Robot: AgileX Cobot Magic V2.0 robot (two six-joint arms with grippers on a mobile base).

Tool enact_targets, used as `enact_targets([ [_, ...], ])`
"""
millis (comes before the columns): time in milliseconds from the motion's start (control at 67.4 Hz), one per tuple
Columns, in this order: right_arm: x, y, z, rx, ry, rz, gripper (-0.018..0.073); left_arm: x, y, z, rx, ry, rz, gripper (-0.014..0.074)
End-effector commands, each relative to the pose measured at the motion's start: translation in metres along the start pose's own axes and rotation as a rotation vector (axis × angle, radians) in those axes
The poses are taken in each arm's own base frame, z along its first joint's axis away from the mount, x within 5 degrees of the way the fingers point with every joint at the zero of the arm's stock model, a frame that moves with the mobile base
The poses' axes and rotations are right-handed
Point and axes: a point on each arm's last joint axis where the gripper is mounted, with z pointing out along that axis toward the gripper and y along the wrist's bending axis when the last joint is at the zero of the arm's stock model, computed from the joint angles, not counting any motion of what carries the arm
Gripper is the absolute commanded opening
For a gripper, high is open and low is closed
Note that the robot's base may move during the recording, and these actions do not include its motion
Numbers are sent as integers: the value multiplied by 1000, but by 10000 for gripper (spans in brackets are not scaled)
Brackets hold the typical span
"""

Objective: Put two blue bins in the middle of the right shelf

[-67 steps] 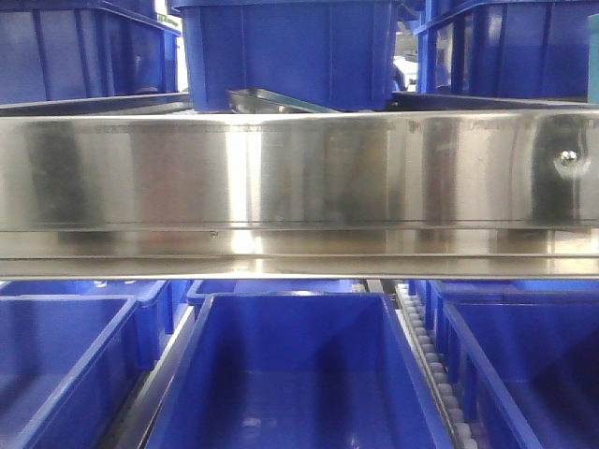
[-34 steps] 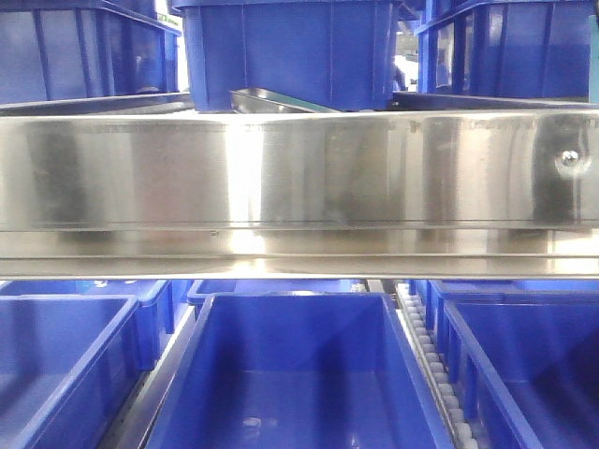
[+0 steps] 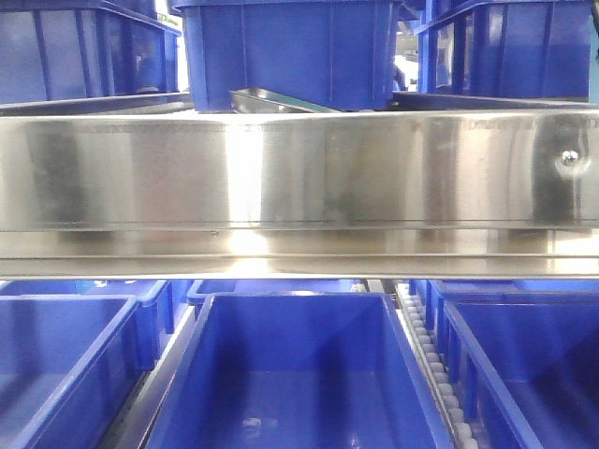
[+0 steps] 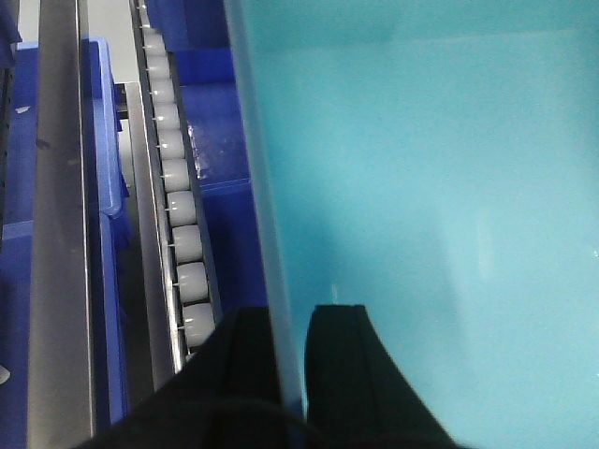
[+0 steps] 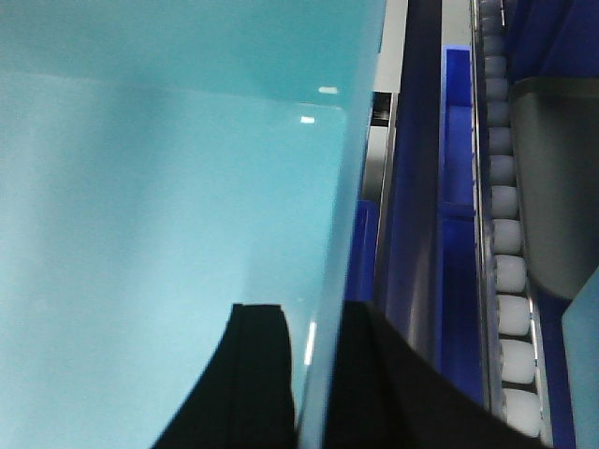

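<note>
The bin (image 4: 421, 187) filling both wrist views is gripped by its side walls, the left gripper (image 4: 290, 323) and right gripper (image 5: 309, 323) each being closed on a wall at bottom centre, so no right-shelf placement is judged done yet.

The front camera faces the rack head-on and close, with a steel rail (image 3: 299, 187) across mid-frame and the middle bin (image 3: 299, 374) below it. Each wrist camera looks forward past the left gripper (image 4: 292, 314) or right gripper (image 5: 309, 314), hard against that bin's side walls. A roller track (image 3: 426, 355) (image 5: 510, 271) shows in both the front and right-wrist views.
</note>
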Motion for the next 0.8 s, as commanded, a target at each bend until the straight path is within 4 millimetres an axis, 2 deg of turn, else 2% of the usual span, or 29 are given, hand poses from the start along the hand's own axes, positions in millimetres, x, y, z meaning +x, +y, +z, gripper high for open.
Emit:
enact_targets([
  [0,-6,2,-10,-25,-69,-14,-153,-5,-3,-9,6,-62,9,-111],
  [787,-6,2,-10,-25,-69,-14,-153,-30,-4,-15,25,-347,8,-111],
])
